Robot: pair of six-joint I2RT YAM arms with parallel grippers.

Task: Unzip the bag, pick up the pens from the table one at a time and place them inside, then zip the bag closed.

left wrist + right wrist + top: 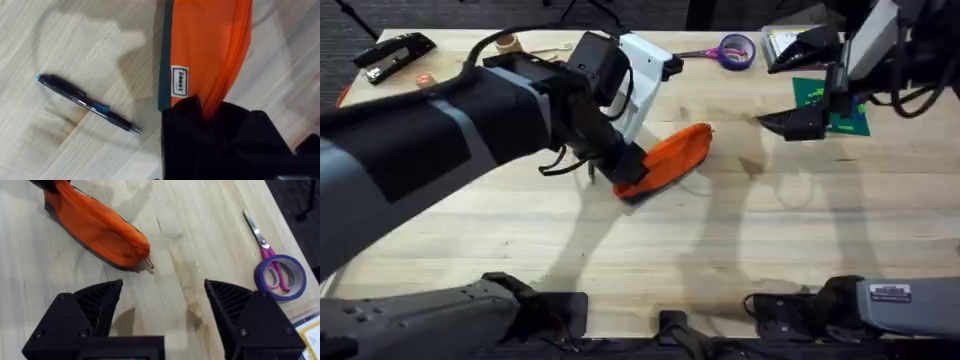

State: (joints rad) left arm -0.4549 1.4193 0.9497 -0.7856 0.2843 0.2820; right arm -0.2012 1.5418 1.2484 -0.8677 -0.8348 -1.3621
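The pen [86, 102] lies flat on the tabletop [620, 260], just beside the near end of the bag, black-barrelled with blue accents. It is not yet inside, so I judge the step in hand to be unzipping.

My left claw [628, 172] is down at the near end of the bag [670, 158], and in the left wrist view the black fingers [220, 135] are pinched on the orange fabric at that end, next to the small white label [179, 80]. I treat this as the anchor: I hold it firm and low so the pouch cannot slide when the zip is pulled.

The bag lies slantwise near the middle of the tabletop, its zip seam running along the top. At the far end, the right wrist view shows a small red zip pull [149, 264] sticking out of the orange tip.

My right claw [163, 307] hangs above the tabletop with its jaws wide apart, empty, short of that pull. To do this well I line the jaws across the pull, come down onto it, pinch only the tab, not the fabric, and draw along the seam toward the anchored end.

Scissors [272, 262] and a tape roll [280, 277] lie farther right, overlapping; I keep clear.
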